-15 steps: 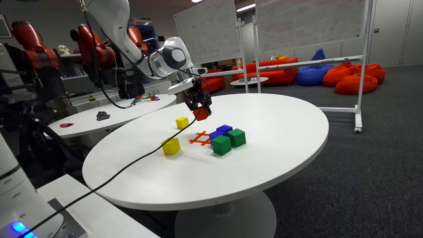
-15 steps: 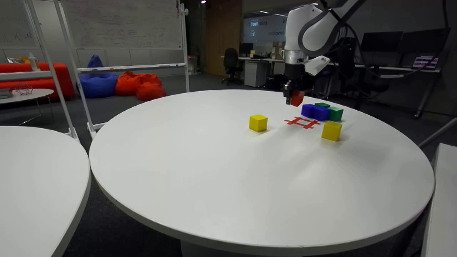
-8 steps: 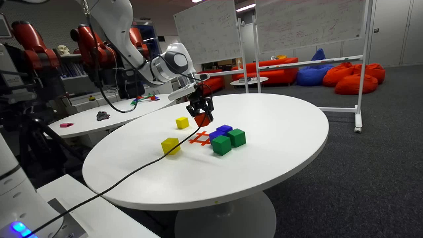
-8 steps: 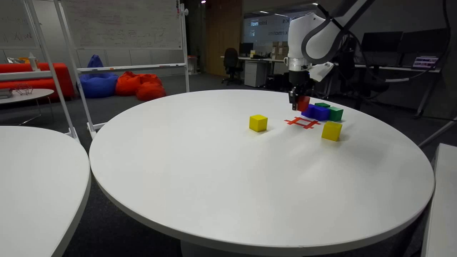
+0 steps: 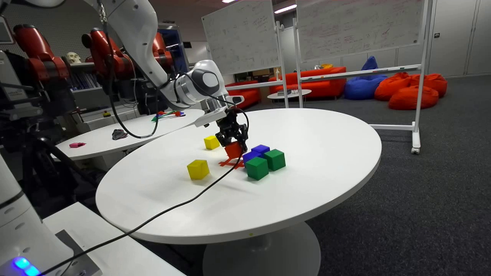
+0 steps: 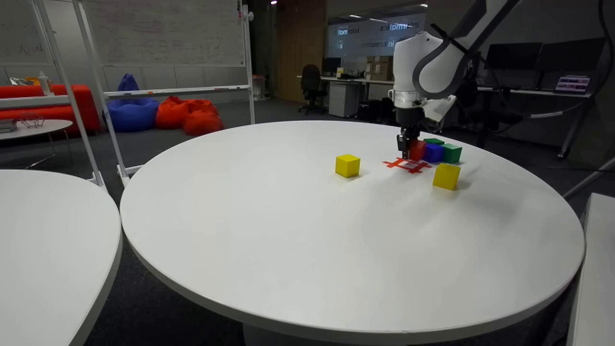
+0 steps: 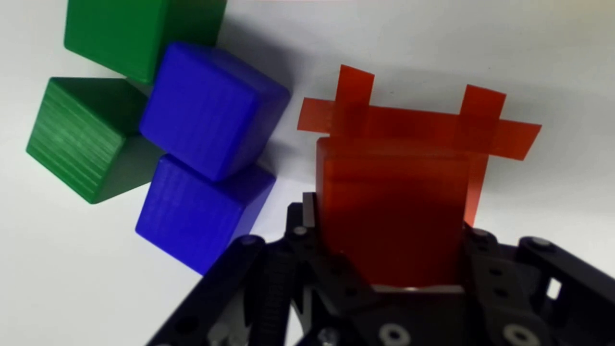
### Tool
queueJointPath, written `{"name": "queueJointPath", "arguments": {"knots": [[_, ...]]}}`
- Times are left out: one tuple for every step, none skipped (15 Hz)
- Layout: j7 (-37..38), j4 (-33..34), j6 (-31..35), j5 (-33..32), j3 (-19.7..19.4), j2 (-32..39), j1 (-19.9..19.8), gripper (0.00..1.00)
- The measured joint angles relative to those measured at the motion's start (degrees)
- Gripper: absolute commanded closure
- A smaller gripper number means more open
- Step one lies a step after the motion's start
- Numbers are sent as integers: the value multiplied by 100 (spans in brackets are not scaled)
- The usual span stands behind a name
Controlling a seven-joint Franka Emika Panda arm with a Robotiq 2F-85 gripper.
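Gripper [image 7: 390, 223] around red block [image 7: 394, 216]; table edge [image 5: 230, 239] well apart

Beneath the hand [image 5: 233, 147], the round white bench [image 5: 318, 130] stands on dark carpet [image 5: 433, 184]; well beyond the hand, in both exterior views, are whiteboards [image 5: 360, 28], a red sofa [image 5: 326, 88] and a blue beanbag [image 5: 362, 89] beside red beanbags [image 5: 412, 99]. Farther off than the hand, in an exterior view, pale cabinets [image 5: 454, 34] stand and a ceiling light [image 5: 285, 9] glows. Behind the hand, in an exterior view, are a black office chair [image 6: 311, 81], grey drawers [image 6: 343, 100], dark monitors [image 6: 514, 56] on a desk [image 6: 533, 91], a lettered pane [image 6: 355, 43] and a wood-toned wall [image 6: 300, 53].
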Motion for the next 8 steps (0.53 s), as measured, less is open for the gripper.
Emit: {"name": "queueJointPath", "arguments": {"knots": [[0, -32, 31, -12, -3, 2, 1, 69], [0, -57, 50, -20, -3, 3, 1, 69], [0, -76, 65, -23, -3, 4, 3, 69], [0, -84, 69, -24, -4, 8, 4, 69], [0, -85, 69, -24, -4, 13, 6, 69], [0, -85, 70, -24, -4, 18, 8, 69], [0, -85, 71, -24, -4, 24, 11, 69], [0, -85, 73, -24, -4, 31, 15, 69]]}}
